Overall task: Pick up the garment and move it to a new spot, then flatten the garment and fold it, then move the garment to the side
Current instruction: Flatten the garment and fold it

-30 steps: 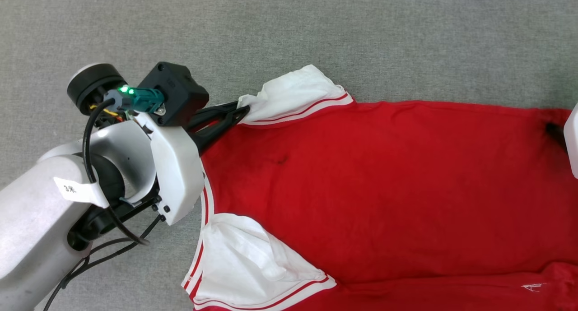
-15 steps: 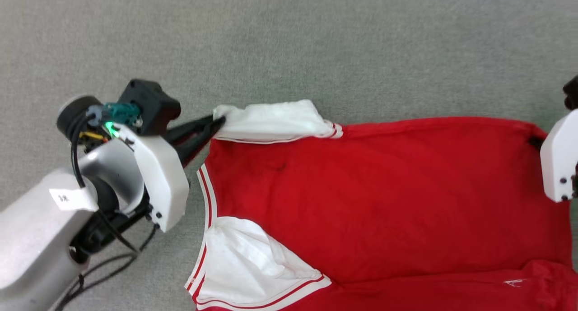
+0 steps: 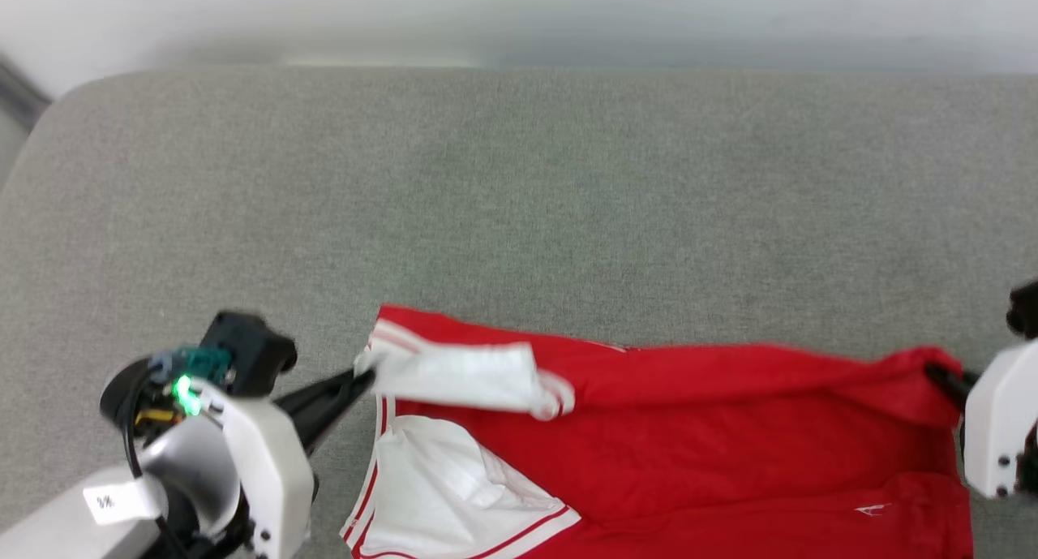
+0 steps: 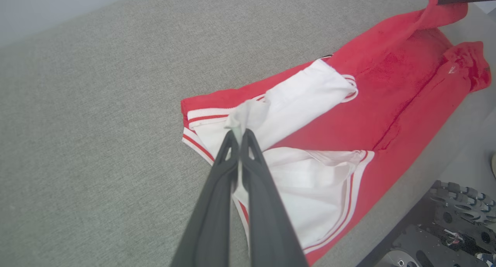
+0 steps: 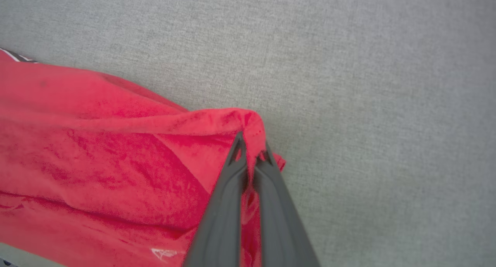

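The garment, a red shirt with white striped sleeves, lies across the near part of a grey surface. Its far edge is lifted at both ends and folds toward me. My left gripper is shut on the tip of a white sleeve, seen up close in the left wrist view as the gripper pinching white cloth. My right gripper is shut on a red hem corner; the right wrist view shows that gripper with red fabric bunched between its fingers. A second white sleeve lies flat below.
The grey fabric surface stretches wide beyond the garment to a pale wall at the top. Its rounded left corner shows in the head view. The robot's dark base sits at the lower right of the left wrist view.
The head camera has tilted up, so the whole picture shifted down. My right gripper has shut on the hem corner. Both grippers have lifted the garment's far edge and drawn it toward me.
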